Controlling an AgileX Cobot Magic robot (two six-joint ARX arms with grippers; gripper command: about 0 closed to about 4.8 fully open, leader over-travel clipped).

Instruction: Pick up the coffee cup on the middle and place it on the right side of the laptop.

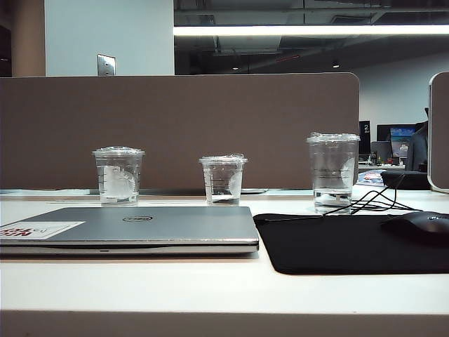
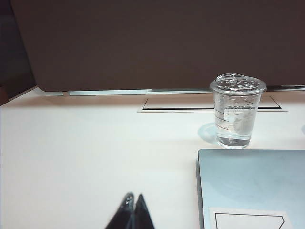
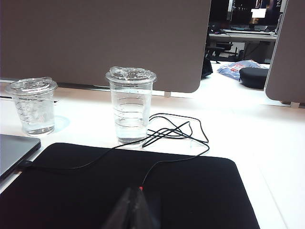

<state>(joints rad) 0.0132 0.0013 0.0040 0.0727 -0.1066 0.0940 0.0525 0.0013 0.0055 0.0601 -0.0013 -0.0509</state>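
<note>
Both grippers rest closed and empty at the near edge: the left gripper (image 2: 132, 212) over bare desk left of the laptop (image 1: 133, 226), the right gripper (image 3: 133, 210) over the black mat (image 3: 143, 191). The coffee cup (image 1: 223, 180) stands untouched, just beyond the laptop's far edge. Nothing has begun; probably the right arm must open, reach far-left and grasp it.

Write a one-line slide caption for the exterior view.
Three lidded clear cups behind a closed laptop; the coffee cup stands in the middle, black mat at right, no gripper in view.
</note>
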